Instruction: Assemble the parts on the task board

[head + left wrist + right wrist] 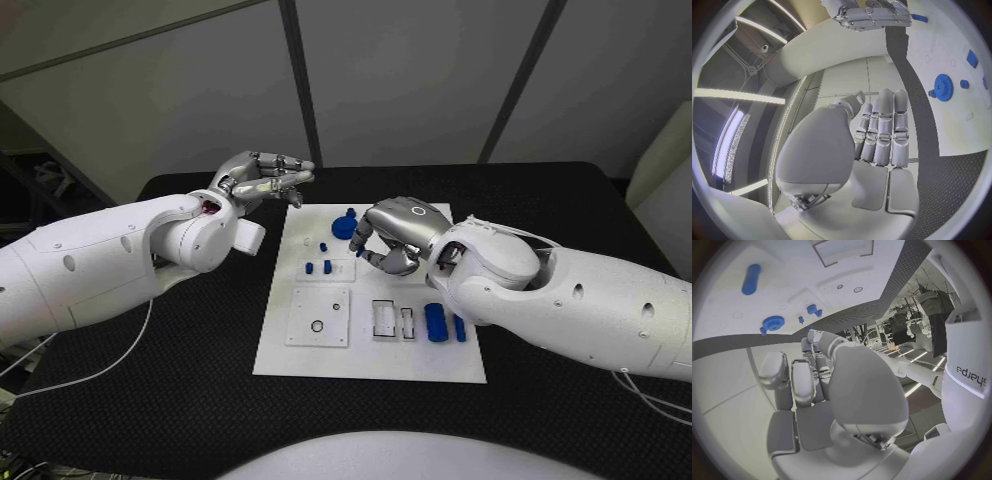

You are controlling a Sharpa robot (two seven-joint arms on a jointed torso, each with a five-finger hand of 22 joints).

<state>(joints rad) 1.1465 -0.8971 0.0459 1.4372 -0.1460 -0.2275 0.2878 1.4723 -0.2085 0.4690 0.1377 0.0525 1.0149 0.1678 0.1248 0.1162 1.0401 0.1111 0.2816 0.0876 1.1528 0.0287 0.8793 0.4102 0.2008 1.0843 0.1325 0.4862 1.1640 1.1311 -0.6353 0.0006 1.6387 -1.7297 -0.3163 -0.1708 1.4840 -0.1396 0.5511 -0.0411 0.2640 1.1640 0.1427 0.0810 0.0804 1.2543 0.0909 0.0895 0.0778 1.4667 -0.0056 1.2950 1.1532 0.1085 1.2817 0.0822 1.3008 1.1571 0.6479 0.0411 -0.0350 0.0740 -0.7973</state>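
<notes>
The white task board (372, 345) lies in the middle of the black table. A blue gear (345, 226) stands at its far end, with two small blue pieces (319, 267) nearer me. A blue cylinder (434, 322) and a thinner blue bar (459, 328) lie at the near right. My right hand (392, 235) hovers over the board just right of the gear, fingers curled down; what is under them is hidden. My left hand (264, 178) is raised beyond the board's far left corner, fingers side by side, holding nothing. The gear (943, 87) also appears past those fingers (882, 132).
Two recessed white plates (319, 316) and rectangular slots (385, 318) sit on the near half of the board. Black table mat (188, 370) surrounds the board on all sides. Grey wall panels stand behind the table.
</notes>
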